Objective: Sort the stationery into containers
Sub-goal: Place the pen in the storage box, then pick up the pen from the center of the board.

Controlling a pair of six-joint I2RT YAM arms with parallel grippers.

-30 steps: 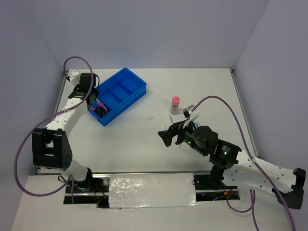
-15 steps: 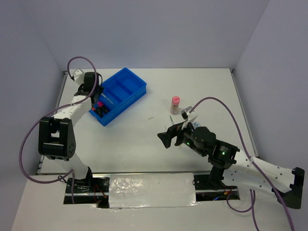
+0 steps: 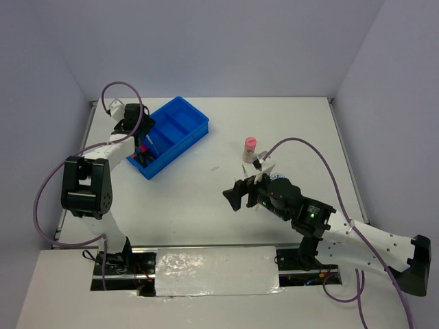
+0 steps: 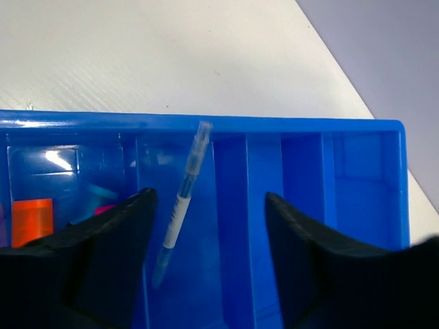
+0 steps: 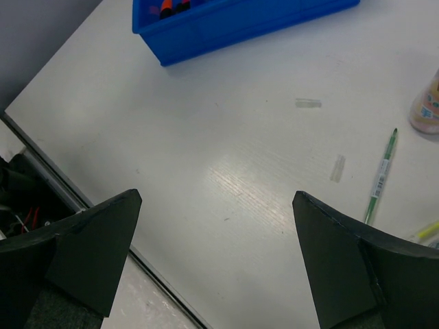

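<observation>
The left gripper [image 4: 209, 199] is seen over the shallow rectangular bright blue plastic divided tray [image 3: 180, 147], which is placed at about 10 o'clock on the white table [image 3: 178, 205] in the top view. Its jaws are spread wide and nothing is gripped.

In the left wrist view a thin grey-white plastic pen [image 4: 180, 209] is seen tilted inside a middle compartment of the blue tray. Its upper end points toward 1 o'clock and overlaps the far wall. The pen is apart from both black fingers [image 4: 103, 267]. In the compartment at 9 o'clock from it, an orange cap [image 4: 31, 221] and a bit of pink are made out. Both are blurred.

The right gripper [image 5: 216, 199] is held above bare table near the centre, at about 4 o'clock from the blue tray in the top view. Its jaws are released wide and nothing is held.

In the right wrist view:
- A thin green plastic pen [image 5: 381, 175] is seen lying flat on the table at 3 o'clock from the right gripper.
- The small pink-capped bottle [image 5: 426, 110] stands upright at 1 o'clock from the green pen, near its tip but apart from it.
- A yellow end piece [image 5: 429, 231] is cut off by the frame edge at 4 o'clock, so what it is cannot be told.
- Two small pale scraps [image 5: 308, 103] lie on the table at 10 o'clock from the green pen.
</observation>
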